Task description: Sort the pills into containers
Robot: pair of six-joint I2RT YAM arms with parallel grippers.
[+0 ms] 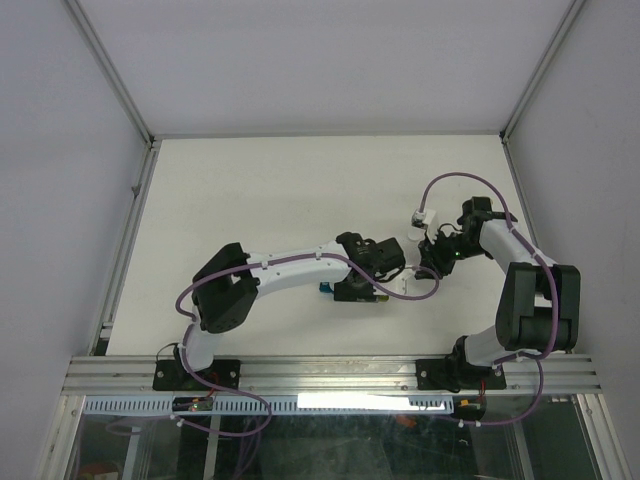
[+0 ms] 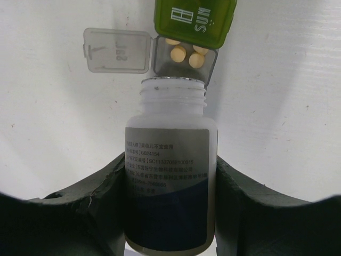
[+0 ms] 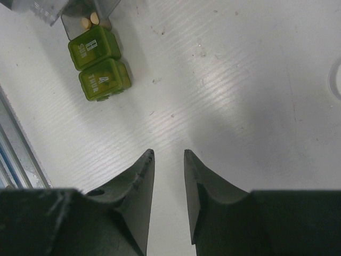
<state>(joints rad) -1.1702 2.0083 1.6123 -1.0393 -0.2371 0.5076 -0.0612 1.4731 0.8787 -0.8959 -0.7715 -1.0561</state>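
Observation:
My left gripper point(image 2: 170, 160) is shut on an uncapped white bottle point(image 2: 170, 122) with a dark label. The bottle lies level and its mouth is above the edge of an open grey compartment point(image 2: 210, 66) holding several yellow pills point(image 2: 181, 52). That compartment's clear lid point(image 2: 117, 50) is flipped open to the left. A closed green compartment marked SUN point(image 2: 194, 21) adjoins it. In the right wrist view the strip's two green compartments point(image 3: 98, 64) and the pills point(image 3: 89, 21) show at upper left. My right gripper point(image 3: 169, 152) is slightly open and empty over bare table. From above, the left gripper point(image 1: 385, 265) hides most of the strip point(image 1: 326, 289).
A small white object point(image 1: 420, 216) lies on the table just beyond my right gripper point(image 1: 428, 265). A white round edge point(image 3: 337, 80) shows at the right border of the right wrist view. A metal rail point(image 3: 16, 160) runs along the left there.

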